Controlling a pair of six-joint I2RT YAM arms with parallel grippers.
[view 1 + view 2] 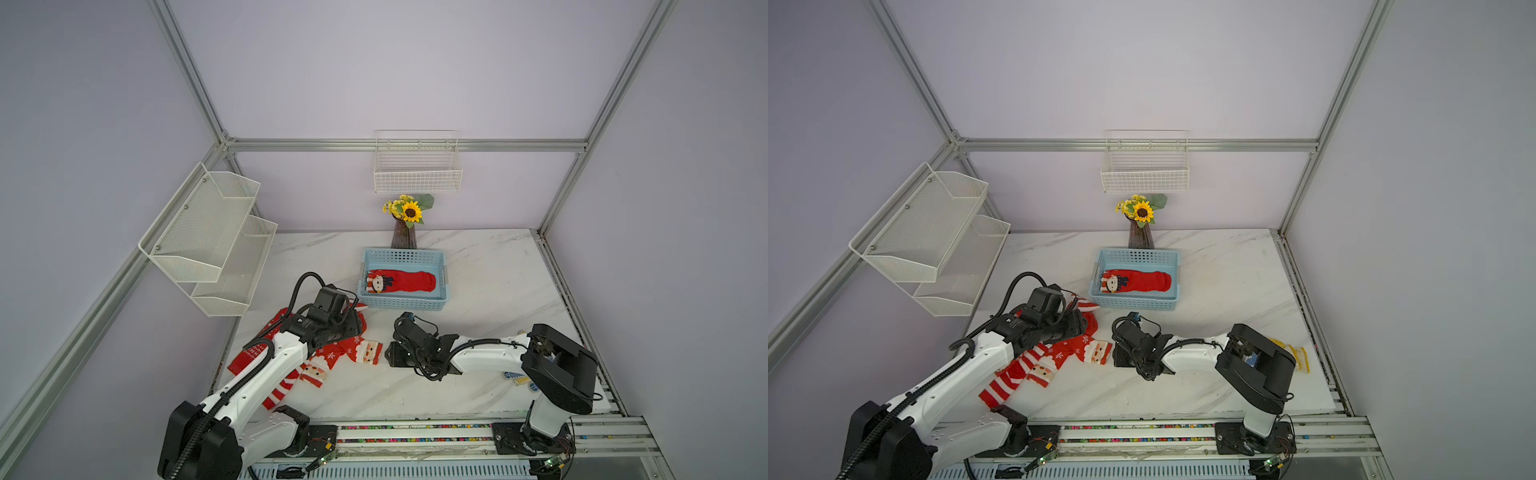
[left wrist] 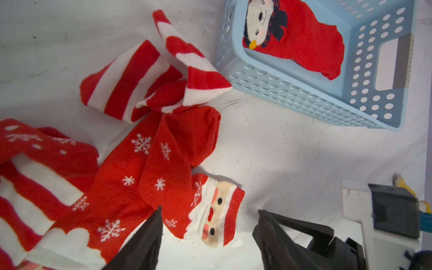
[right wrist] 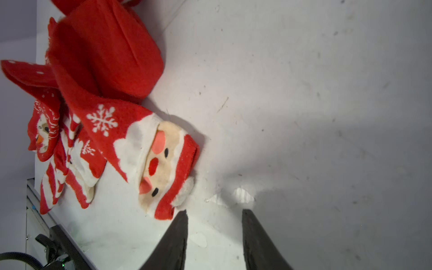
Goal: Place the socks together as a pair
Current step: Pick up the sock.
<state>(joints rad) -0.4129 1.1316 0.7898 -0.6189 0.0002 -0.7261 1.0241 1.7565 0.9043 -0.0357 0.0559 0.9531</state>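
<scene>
Several red socks lie in a heap at the table's left. A snowflake sock with a Santa face [image 1: 368,351] [image 2: 177,182] [image 3: 131,131] is nearest the middle. A second Santa sock [image 1: 314,374] and red-and-white striped socks [image 2: 131,77] lie beside it. Another red sock with a snowman figure [image 1: 401,282] [image 2: 311,39] lies in the blue basket [image 1: 399,302]. My left gripper [image 2: 209,210] hovers open over the first Santa face, holding nothing. My right gripper [image 3: 214,210] [image 1: 389,353] is open just right of that face, with bare table between its fingers.
A vase with a sunflower [image 1: 405,232] stands behind the basket. A white wire basket [image 1: 417,170] hangs on the back wall and a two-tier mesh shelf [image 1: 208,237] on the left. Blue and yellow dotted gloves [image 1: 1296,357] lie at the right edge behind the right arm.
</scene>
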